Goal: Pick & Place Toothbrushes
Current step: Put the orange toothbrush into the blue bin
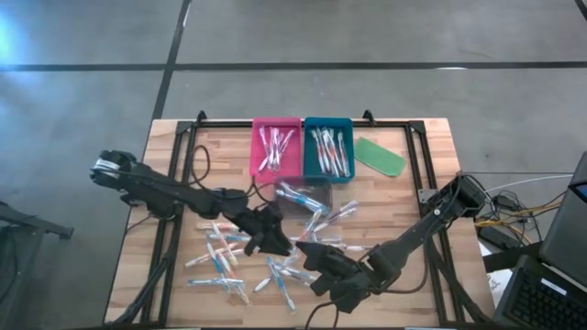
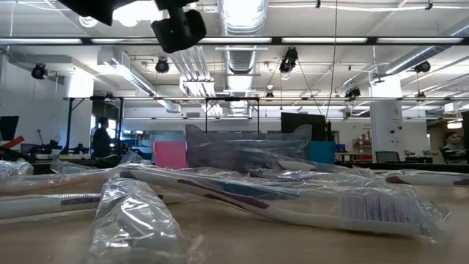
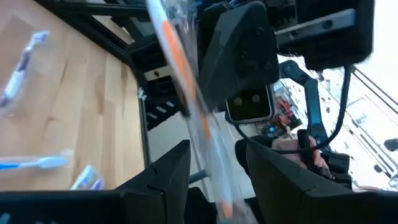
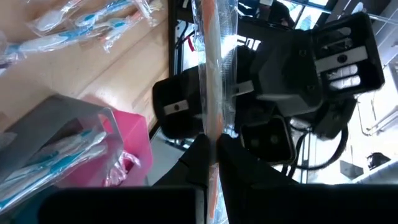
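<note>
While several toothbrushes (image 1: 275,147) already lie in the pink tray (image 1: 276,169) and the teal tray (image 1: 328,170), many more remain scattered on the table (image 1: 431,156); the job looks partly done. The right gripper (image 4: 211,158) is clamped on an orange-accented wrapped toothbrush (image 4: 214,74) above the pile; the left gripper (image 3: 211,177) brackets the same brush with its fingers apart.
</note>
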You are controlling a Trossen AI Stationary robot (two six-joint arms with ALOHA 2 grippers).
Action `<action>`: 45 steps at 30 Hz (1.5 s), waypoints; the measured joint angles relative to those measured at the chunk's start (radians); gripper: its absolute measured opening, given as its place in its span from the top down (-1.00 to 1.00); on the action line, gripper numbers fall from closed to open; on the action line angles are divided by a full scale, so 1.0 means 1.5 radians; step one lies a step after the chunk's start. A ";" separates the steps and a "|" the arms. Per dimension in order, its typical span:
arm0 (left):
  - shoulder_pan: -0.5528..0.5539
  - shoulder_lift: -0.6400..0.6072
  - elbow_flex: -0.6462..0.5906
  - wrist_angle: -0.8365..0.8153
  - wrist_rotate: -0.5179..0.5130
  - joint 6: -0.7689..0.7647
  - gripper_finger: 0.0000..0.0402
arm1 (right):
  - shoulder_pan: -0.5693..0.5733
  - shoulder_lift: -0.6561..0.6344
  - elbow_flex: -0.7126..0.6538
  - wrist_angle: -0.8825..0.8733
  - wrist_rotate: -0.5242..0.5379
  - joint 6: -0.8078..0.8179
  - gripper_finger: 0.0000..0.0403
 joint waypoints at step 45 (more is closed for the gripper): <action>0.067 0.022 0.064 -0.166 0.096 0.252 0.85 | 0.046 -0.001 -0.004 -0.027 0.094 0.572 0.47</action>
